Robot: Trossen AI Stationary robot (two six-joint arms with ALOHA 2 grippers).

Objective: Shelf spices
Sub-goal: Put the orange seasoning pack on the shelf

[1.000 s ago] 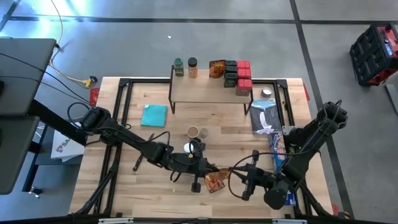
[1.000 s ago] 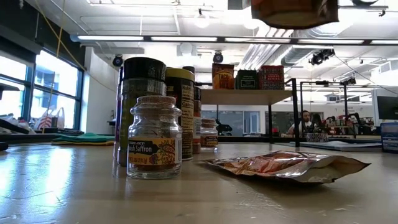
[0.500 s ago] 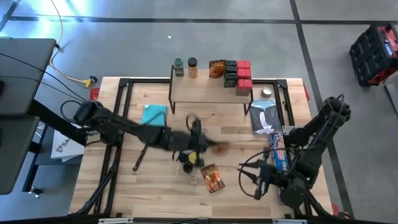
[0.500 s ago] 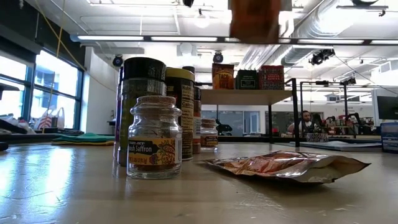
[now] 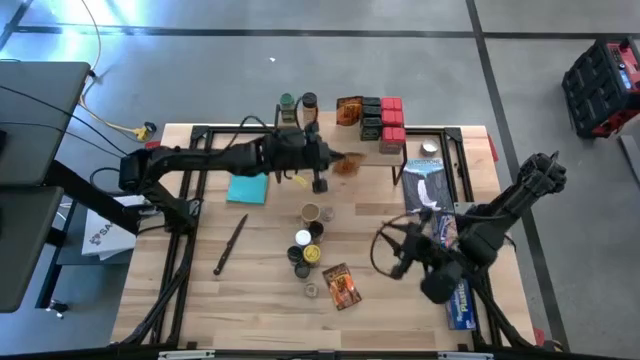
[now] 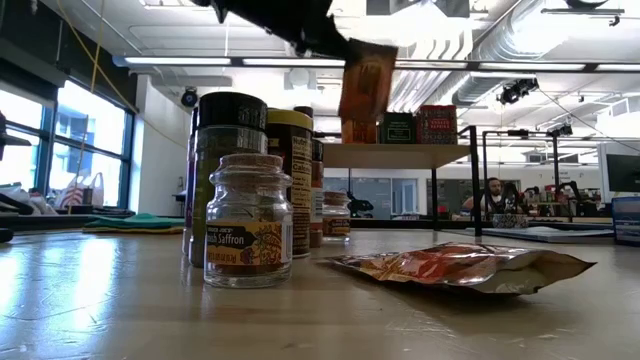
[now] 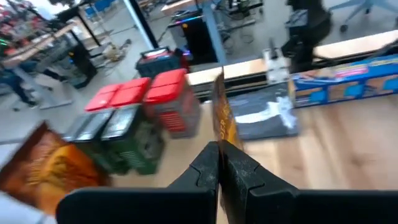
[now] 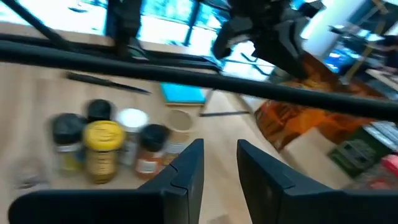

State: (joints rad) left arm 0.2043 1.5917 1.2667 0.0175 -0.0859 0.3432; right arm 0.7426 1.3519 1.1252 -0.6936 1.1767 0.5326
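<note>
Looking down from the high view, the left gripper (image 5: 325,163) hangs over the shelf (image 5: 335,147), clenched on an orange-brown packet (image 5: 347,166); the left wrist view alone shows that packet edge-on, pinched between the fingers (image 7: 205,171), with red boxes (image 7: 152,99), dark green boxes (image 7: 118,134) and another packet (image 7: 46,163) standing on the shelf beyond it. From table height the low view shows the held packet (image 6: 365,85) dangling above the shelf top, a saffron jar (image 6: 247,222) close by, and a second packet (image 6: 465,267) lying flat on the wooden table (image 6: 150,310). The right gripper (image 5: 392,258) hovers near the table's right side, fingers parted and empty. A cluster of jars (image 5: 306,248) stands mid-table, near a teal cloth (image 5: 247,188), and a long blue box (image 5: 452,262) lies at the table's right edge. A person sits in the room behind
</note>
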